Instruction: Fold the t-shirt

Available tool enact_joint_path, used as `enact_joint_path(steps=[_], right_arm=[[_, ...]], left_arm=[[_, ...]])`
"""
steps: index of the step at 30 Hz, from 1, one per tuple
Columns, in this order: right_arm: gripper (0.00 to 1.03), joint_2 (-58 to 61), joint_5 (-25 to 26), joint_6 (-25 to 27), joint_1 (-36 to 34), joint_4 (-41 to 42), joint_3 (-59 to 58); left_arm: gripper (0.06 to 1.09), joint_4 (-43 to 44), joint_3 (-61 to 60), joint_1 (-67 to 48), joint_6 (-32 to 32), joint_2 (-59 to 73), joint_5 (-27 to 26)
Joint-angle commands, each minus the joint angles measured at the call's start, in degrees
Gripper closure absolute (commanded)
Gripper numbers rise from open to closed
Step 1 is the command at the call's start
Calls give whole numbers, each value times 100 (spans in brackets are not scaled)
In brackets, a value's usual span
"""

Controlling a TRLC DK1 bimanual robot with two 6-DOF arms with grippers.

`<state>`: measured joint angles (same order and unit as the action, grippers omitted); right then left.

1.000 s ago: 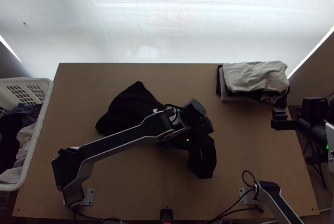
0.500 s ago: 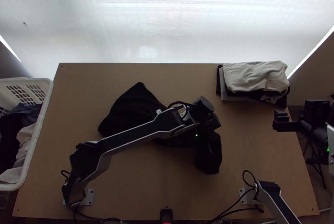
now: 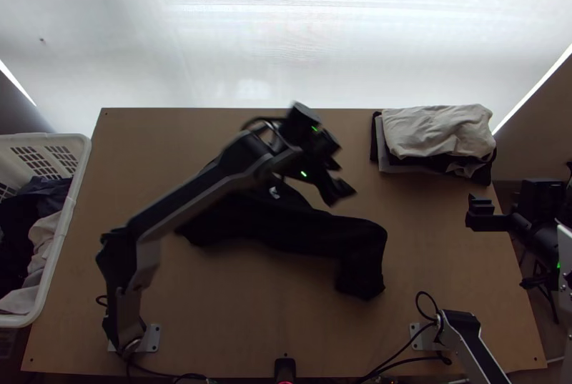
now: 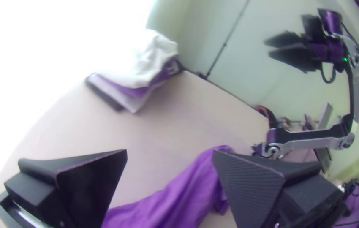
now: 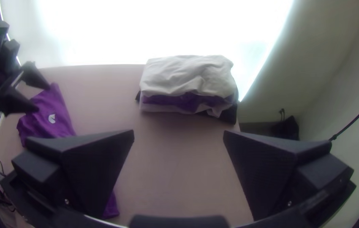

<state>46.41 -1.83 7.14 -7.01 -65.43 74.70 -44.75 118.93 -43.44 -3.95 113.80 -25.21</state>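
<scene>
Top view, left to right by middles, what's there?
Basket → left arm's base → black T-shirt → clothes stack → right gripper

In the top view the left arm (image 3: 196, 194) slants up from lower left, bent at its elbow, its gripper (image 3: 344, 178) near mid-picture, fingers (image 4: 91, 181) wide apart. The right arm (image 3: 473, 345) angles off the lower right corner; its gripper (image 3: 472, 209) sits near the right edge, pointing inward, fingers (image 5: 99, 169) also spread.
</scene>
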Motion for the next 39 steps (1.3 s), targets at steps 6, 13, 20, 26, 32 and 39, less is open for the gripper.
enact_joint_path(steps=[6,13,20,26,32,39], right_arm=[[4,-168,-2,-116,270,4,-34],[5,-71,-2,-107,375,13,10],[4,-36,-2,-248,367,4,-87],[4,-62,-2,-283,296,-5,-34],[4,-133,-2,-283,252,-49,-34],[5,-185,-2,-283,208,-49,-34]], left_arm=[[11,-587,-1426,3571,-1126,-631,8],[11,-1440,-1663,4406,-1882,-253,34],[11,-2398,-1839,4660,-2014,-139,51],[11,-2477,-1927,4564,-2084,-86,34],[11,-2380,-1927,4256,-1996,-16,-63],[11,-2187,-1918,4019,-1908,231,-124]])
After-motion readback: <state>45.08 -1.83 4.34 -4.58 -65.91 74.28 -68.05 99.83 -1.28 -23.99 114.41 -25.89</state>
